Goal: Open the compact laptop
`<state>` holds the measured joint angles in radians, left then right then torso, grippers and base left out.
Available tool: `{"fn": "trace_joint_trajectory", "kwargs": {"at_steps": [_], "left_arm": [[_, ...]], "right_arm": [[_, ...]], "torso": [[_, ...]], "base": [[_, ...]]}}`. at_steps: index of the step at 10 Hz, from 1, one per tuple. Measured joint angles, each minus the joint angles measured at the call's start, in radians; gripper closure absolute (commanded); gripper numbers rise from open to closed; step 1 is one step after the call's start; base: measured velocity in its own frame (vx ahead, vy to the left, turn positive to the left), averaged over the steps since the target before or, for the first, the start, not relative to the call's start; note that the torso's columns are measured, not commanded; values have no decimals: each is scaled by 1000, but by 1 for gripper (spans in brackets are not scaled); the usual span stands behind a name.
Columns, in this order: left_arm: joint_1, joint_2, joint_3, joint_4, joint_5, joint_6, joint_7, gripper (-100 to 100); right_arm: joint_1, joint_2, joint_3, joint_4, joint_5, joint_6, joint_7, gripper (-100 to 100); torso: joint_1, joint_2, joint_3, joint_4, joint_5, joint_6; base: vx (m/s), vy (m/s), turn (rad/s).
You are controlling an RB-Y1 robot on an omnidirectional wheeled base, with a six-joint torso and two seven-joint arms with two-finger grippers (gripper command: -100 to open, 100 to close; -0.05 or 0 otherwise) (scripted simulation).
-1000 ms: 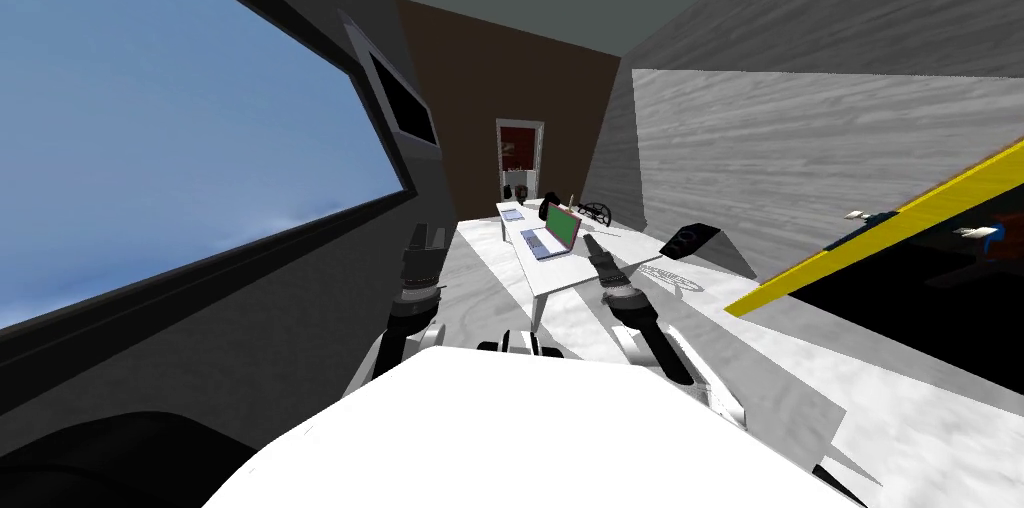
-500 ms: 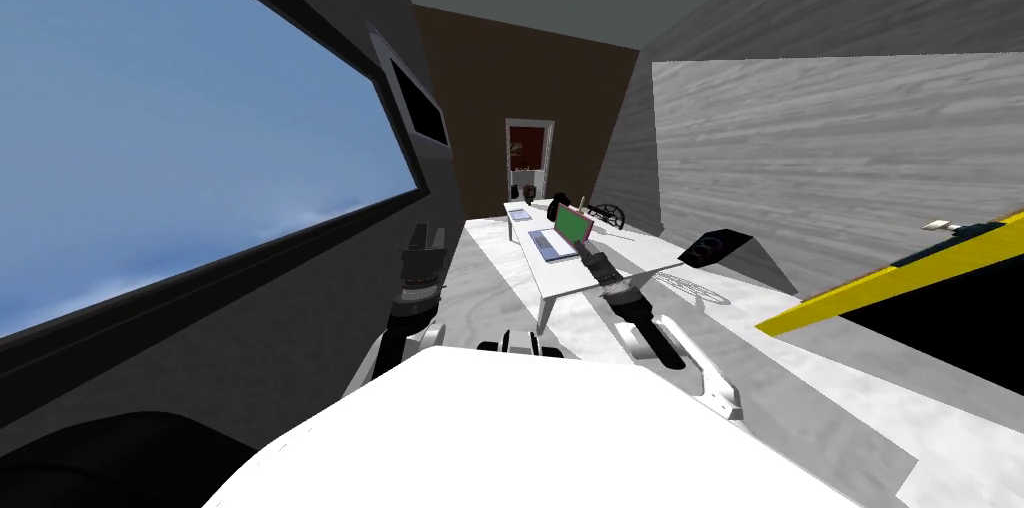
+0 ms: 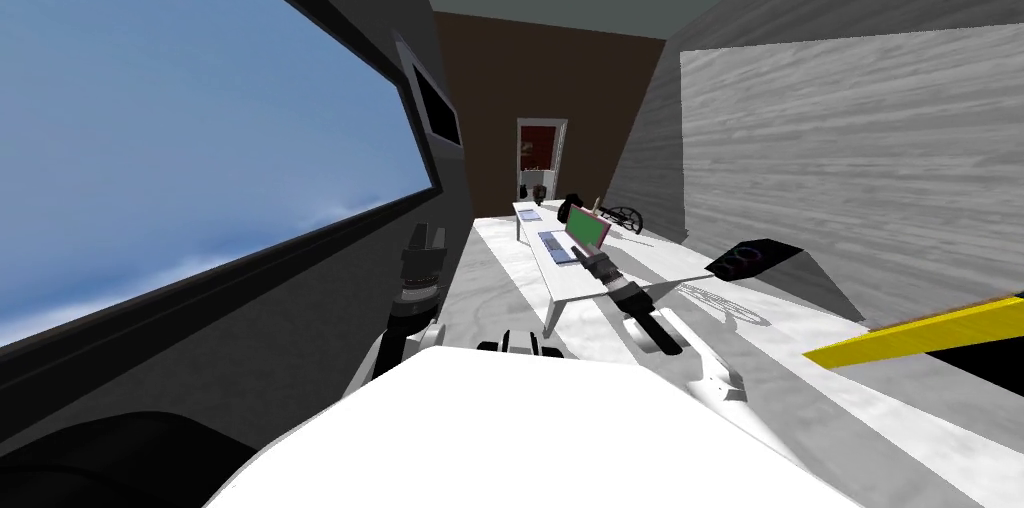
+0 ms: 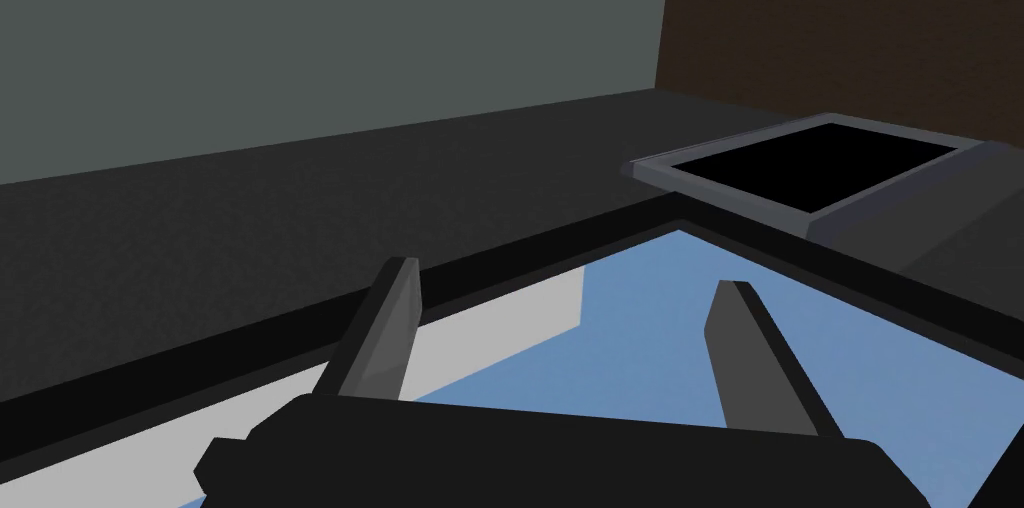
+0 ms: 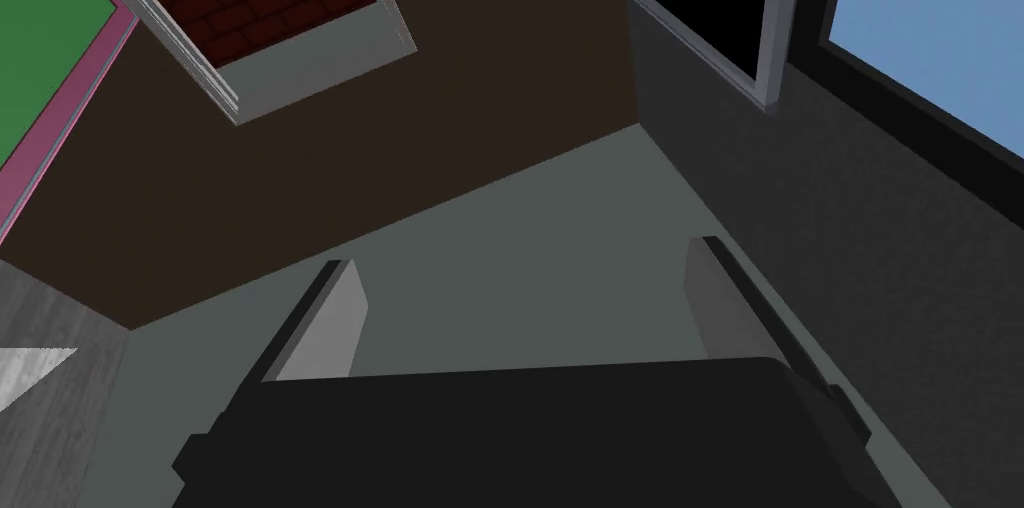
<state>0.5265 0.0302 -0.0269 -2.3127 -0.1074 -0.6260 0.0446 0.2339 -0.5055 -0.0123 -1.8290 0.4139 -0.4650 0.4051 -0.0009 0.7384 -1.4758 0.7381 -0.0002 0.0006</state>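
although its lid (image 3: 589, 227) already stands raised, a green screen in a pink rim, the laptop (image 3: 560, 245) sits about midway along the white table (image 3: 590, 284), keyboard flat. judged light, stiff and hinged; the thin lid is probably fragile, and the base may slide if pushed hard. best hold: the lid's top edge, pressed gently. right hand (image 3: 586, 254) hovers just beside the laptop's near corner, fingers spread wide, nothing held. left hand (image 3: 424, 235) sits low by the window wall, likewise spread and empty. room: the table's near edge lies under the right arm; dark clutter (image 3: 612, 216) behind the lid may limit its swing back.
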Motion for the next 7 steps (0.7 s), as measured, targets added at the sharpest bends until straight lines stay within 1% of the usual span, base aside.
{"fn": "trace_joint_trajectory", "kwargs": {"at_steps": [2,3,4,5,7], "left_arm": [[0,0,0,0,0,0,0,0],[0,0,0,0,0,0,0,0],[0,0,0,0,0,0,0,0],[0,0,0,0,0,0,0,0],[0,0,0,0,0,0,0,0]], "right_arm": [[-17,-40,-19,47,52,17,36,-100],[-16,-60,-34,70,82,23,63,-100],[-23,-67,-37,86,98,31,79,-100],[-38,-93,-49,111,115,43,88,-100],[-70,-125,-82,202,169,51,139,-100]], "torso": [[1,0,0,0,0,-1],[1,0,0,0,0,-1],[0,0,0,0,0,0],[0,-1,0,0,0,-1],[1,0,0,0,0,0]], "base": [[-10,32,186],[-9,17,68],[-10,19,110],[-13,21,211],[-17,22,196]]}}
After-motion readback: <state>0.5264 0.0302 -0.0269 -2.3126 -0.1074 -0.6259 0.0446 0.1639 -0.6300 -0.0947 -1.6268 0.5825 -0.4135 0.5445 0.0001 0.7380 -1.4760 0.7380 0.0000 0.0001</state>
